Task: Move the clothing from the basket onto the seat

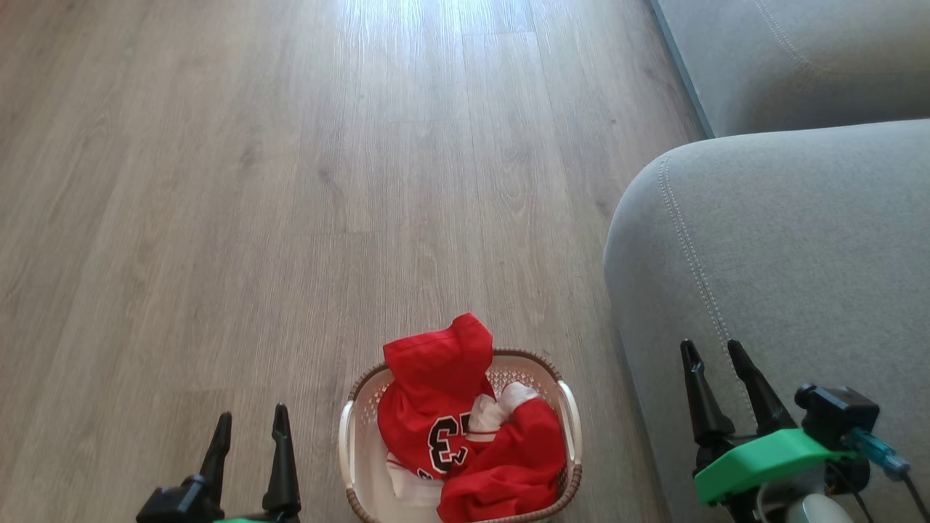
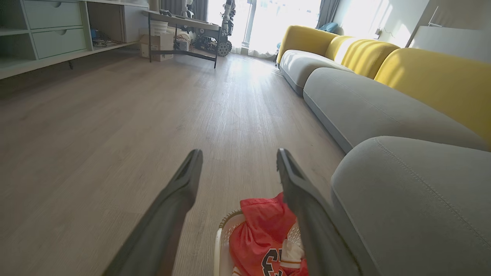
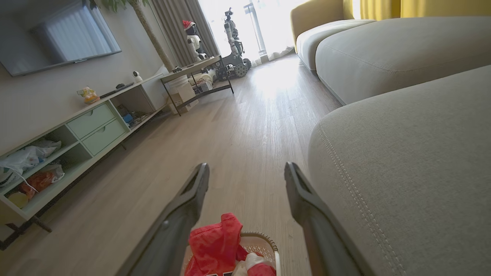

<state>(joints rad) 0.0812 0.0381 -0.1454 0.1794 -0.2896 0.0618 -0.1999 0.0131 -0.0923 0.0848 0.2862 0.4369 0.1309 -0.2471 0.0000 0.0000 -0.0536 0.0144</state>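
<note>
Clothing (image 1: 465, 465) lies heaped in the basket (image 1: 346, 443), which I see at six o'clock in the head view, standing on the wooden floor (image 1: 290, 181). A red jersey (image 1: 429, 378) with a black-and-white numeral rides highest, with a fold of it draped over the rim at the basket's twelve o'clock. Red shorts (image 1: 523, 450) with a bit of white lining showing fill the side toward four o'clock. Nothing red is on the seat (image 1: 785, 254), the grey sofa whose rounded, stitched edge runs just beside the basket at its three o'clock. My left gripper (image 1: 252, 412) hangs near the basket at about its nine o'clock, fingers spread wide and empty. My right gripper (image 1: 710, 345) sits at three o'clock in front of the sofa's edge, likewise wide open and holding nothing. Neither touches the cloth. I judge the task has not started: both garments are in the basket, so the step in hand is the reach for the first one. Next I would bring one claw over the basket and down onto the raised jersey fold. I would pinch enough cloth to avoid catching the rim, lift it clear and carry it toward three o'clock onto the cushion.
</note>
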